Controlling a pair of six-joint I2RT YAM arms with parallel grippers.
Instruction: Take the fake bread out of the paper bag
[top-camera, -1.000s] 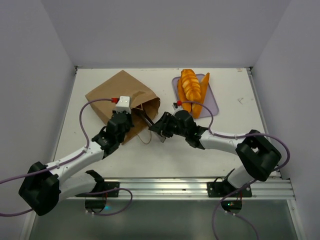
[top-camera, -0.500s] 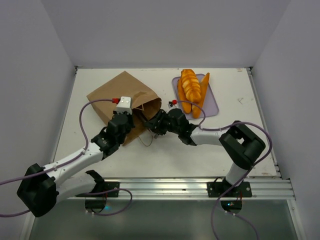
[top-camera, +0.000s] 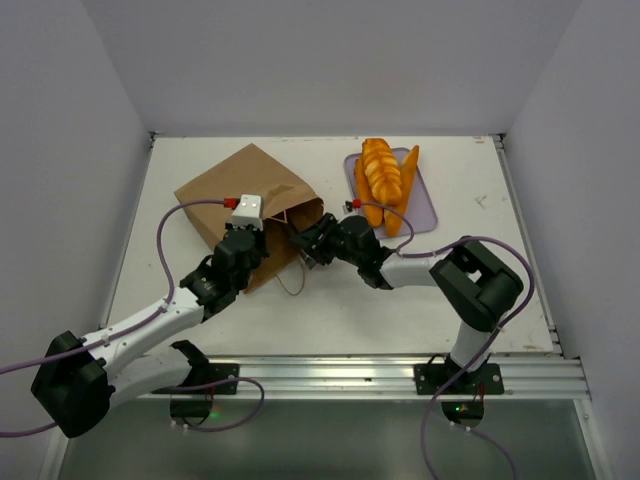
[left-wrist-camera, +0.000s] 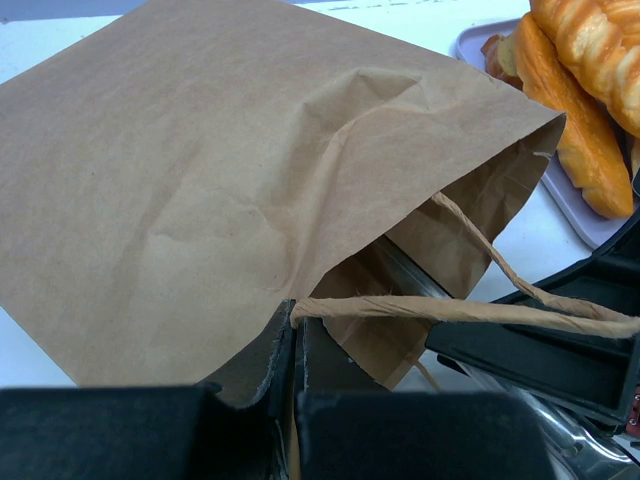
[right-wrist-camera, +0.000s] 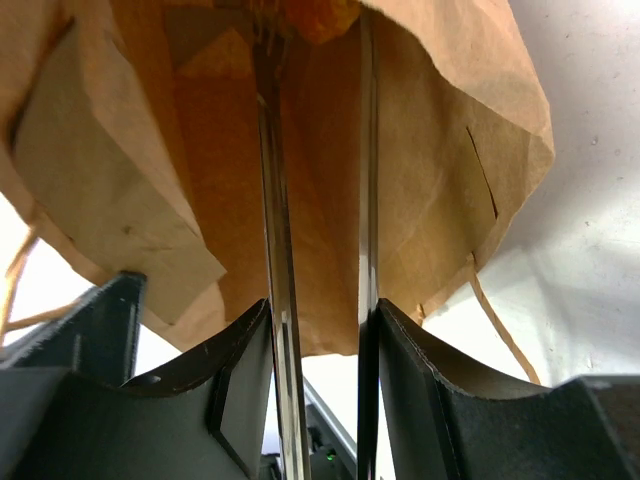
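Note:
The brown paper bag (top-camera: 240, 190) lies on its side, its mouth facing right. My left gripper (left-wrist-camera: 293, 330) is shut on the string handle (left-wrist-camera: 450, 312) at the mouth's upper edge, holding the bag (left-wrist-camera: 200, 170) open. My right gripper (right-wrist-camera: 322, 310) holds thin metal tongs (right-wrist-camera: 275, 200), whose two arms reach into the bag (right-wrist-camera: 430, 150). Deep inside, an orange piece of fake bread (right-wrist-camera: 315, 15) shows just beyond the tong tips. In the top view the right gripper (top-camera: 318, 240) sits at the bag's mouth. More fake bread (top-camera: 382, 172) lies on the tray.
A lavender tray (top-camera: 425, 210) with several bread pieces stands right of the bag, close behind my right wrist. The tray's corner (left-wrist-camera: 590, 225) shows in the left wrist view. Grey walls close the table at the back and on both sides.
My right arm has moved left, bringing the tongs further into the bag. The left gripper has kept its hold on the handle.

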